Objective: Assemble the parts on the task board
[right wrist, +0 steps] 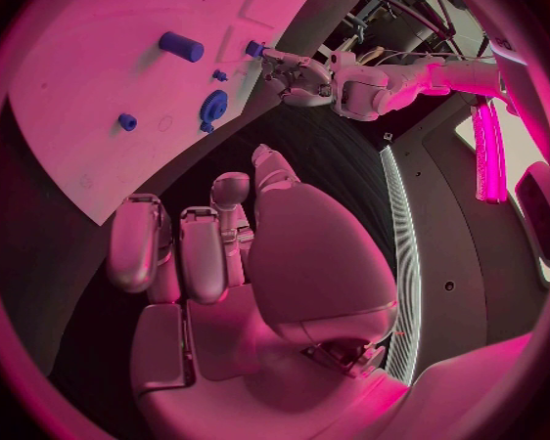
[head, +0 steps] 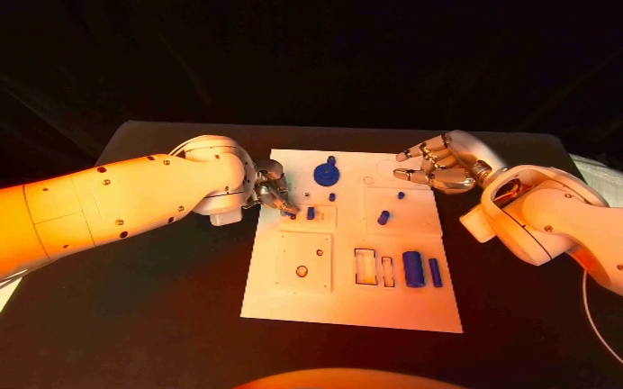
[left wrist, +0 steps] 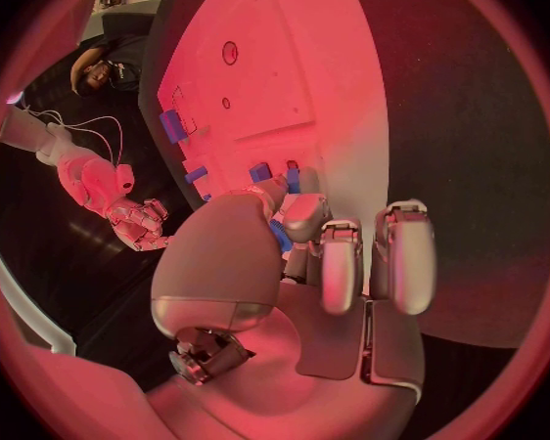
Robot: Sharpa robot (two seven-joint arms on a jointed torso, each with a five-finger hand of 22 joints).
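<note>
Seating a small blue part (head: pixel 311 213) appears to be the step in hand: the left hand (head: pixel 273 189) sits over the left edge of the white board (head: pixel 390 312), fingertips bent down onto the part near the board's upper-left pockets. In the left wrist view the thumb and a finger (left wrist: pixel 302 215) pinch a blue piece (left wrist: pixel 280 237), so this hand is grasping the part. Judgement: keep the part upright over its pocket, lower straight, and let go only once it sits flush; a tilt would likely jam it on the rim.

Other parts on the board:
- blue gear (head: pixel 326 173), upper middle, with a small peg (head: pixel 332 197) just below it.
- short cylinder (head: pixel 384 218), centre right, and a small piece (head: pixel 401 195) above it.
- large cylinder (head: pixel 413 268) and a thin bar (head: pixel 435 272), side by side, lower right, next to two empty slots (head: pixel 375 268).

The right hand (head: pixel 432 166) hovers over the board's upper-right corner, fingers curled loosely, holding nothing, well apart from the left hand. Nothing stands between the held part and the pocket; a small upright blue cylinder just to the right is the nearest neighbour. The black table (head: pixel 156 317) carries the board.
</note>
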